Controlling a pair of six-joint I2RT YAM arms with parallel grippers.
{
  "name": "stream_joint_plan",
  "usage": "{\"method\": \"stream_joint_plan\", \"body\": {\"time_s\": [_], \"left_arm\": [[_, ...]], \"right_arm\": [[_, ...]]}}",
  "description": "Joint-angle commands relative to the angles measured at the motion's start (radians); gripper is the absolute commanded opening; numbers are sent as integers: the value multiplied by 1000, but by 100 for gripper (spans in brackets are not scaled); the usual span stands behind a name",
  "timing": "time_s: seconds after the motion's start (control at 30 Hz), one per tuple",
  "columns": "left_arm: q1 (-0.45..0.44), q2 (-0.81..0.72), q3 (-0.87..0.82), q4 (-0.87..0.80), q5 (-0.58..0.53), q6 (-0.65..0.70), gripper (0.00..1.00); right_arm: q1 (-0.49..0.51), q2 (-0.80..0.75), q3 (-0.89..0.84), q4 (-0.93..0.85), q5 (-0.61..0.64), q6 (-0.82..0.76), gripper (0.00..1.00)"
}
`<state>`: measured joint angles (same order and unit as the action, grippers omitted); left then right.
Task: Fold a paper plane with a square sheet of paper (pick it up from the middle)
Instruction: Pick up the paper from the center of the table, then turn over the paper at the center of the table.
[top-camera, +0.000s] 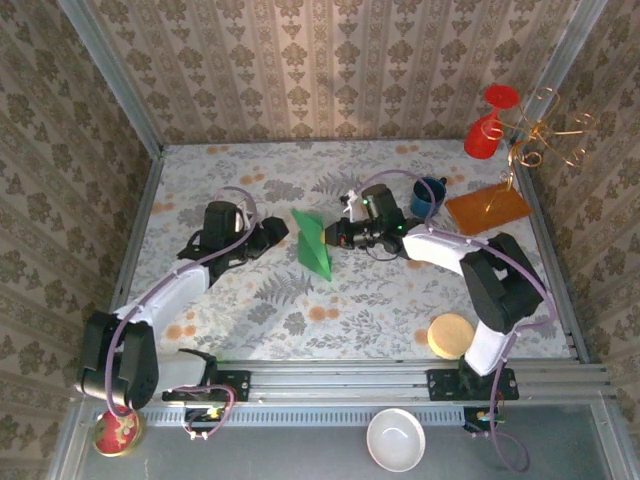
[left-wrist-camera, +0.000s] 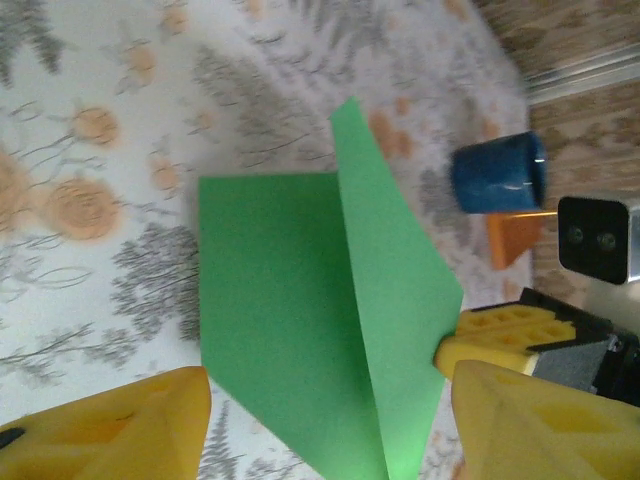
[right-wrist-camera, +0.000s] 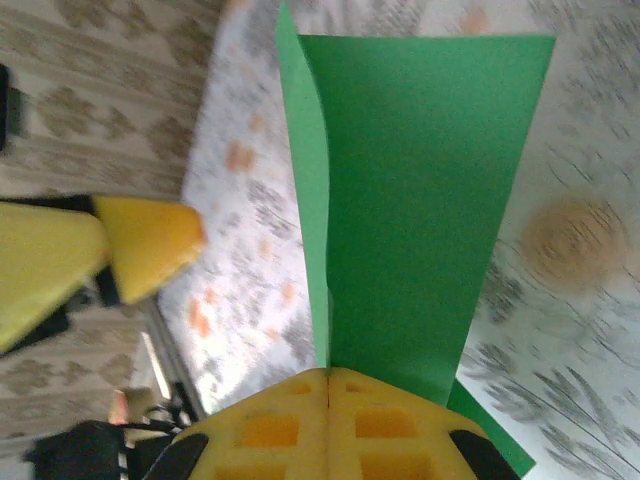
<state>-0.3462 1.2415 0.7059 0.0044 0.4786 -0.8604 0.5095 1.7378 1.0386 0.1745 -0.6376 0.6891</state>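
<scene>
The green sheet of paper is partly folded, one flap raised along a crease, and it is held up near the middle of the table. My right gripper is shut on its edge; in the right wrist view the yellow fingertips meet on the paper at the crease. My left gripper is open just left of the sheet. In the left wrist view its yellow fingers stand wide apart on either side of the paper without touching it.
A blue mug and an orange-brown board lie at the back right, with a red cup and a gold wire stand behind them. A yellow disc sits near the right arm's base. A white bowl is off the table's front.
</scene>
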Motion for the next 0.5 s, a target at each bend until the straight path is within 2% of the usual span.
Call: {"method": "stream_joint_plan", "body": {"time_s": [0.0, 0.23, 0.47], "left_arm": [[-26, -19, -26, 125, 90, -41, 69], [-98, 6, -15, 263, 141, -75, 68], [-102, 19, -23, 354, 194, -98, 58]], "right_arm": [[-3, -47, -20, 143, -45, 122, 4], [-8, -82, -42, 308, -85, 280, 5], [-18, -74, -67, 446, -126, 411, 5]]}}
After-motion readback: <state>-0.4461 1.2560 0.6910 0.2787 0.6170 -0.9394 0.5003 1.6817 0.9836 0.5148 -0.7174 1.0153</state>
